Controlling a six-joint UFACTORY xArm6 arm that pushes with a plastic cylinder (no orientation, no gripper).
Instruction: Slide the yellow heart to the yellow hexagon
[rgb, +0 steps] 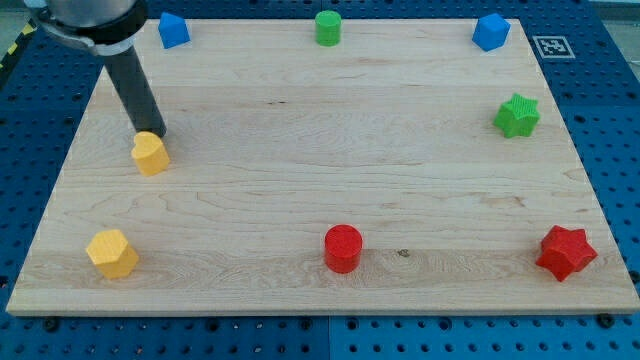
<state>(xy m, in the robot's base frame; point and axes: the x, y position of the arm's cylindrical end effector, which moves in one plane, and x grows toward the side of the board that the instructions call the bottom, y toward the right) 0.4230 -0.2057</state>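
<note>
The wooden bench (320, 170) carries 8 blocks, set mostly around its edges.

There are 2 yellow blocks, both at the view's left. The yellow heart (150, 153) lies near the left edge, about halfway down the board. The yellow hexagon (112, 252) sits below it, near the bottom-left corner, well apart from the heart with bare wood between them.

There are 2 blue blocks along the top edge: 1 blue block (173, 30) at the top left, its shape hard to make out, and 1 blue cube at the top right.

There are 2 green blocks: 1 green cylinder (328, 27) at the top centre and 1 green star (517, 115) by the right edge.

There are 2 red blocks along the bottom: 1 red cylinder (343, 248) near the bottom centre and 1 red star (566, 252) at the bottom right.

There is no hand on this arm, so nothing is held or clasped; it ends in 1 dark rod slanting down from the top-left corner. My tip (152, 135) stands at the upper edge of the yellow heart, touching it or just beside it, on the side away from the hexagon. The heart is thus between my tip and the hexagon, roughly in line.

1 black-and-white marker tag (552, 46) lies off the board at the top right, on the blue perforated surface (610, 120).
</note>
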